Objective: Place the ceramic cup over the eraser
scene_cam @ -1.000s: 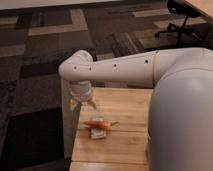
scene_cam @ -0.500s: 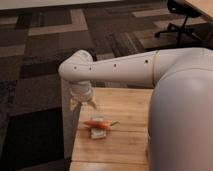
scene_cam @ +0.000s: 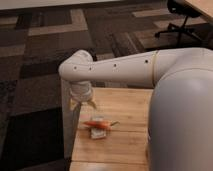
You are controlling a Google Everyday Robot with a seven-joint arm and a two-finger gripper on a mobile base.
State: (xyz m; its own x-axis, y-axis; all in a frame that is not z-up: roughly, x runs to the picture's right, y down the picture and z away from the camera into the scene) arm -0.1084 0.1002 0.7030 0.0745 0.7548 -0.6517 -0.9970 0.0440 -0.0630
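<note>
I hold the gripper [scene_cam: 83, 103] at the desk's [scene_cam: 125, 107] left edge, jaws wide and empty, clear of the eraser [scene_cam: 98, 133] touching the carrot [scene_cam: 98, 123].

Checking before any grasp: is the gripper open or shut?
Open: the gripper, over the table's left edge near the carrot, has its fingers spread, nothing between them.

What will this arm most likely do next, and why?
Probably go looking for the ceramic cup: the gripper hangs open and empty over a corner of the table, the eraser lies uncovered beside the orange carrot-like thing, and no cup shows in this view.
</note>
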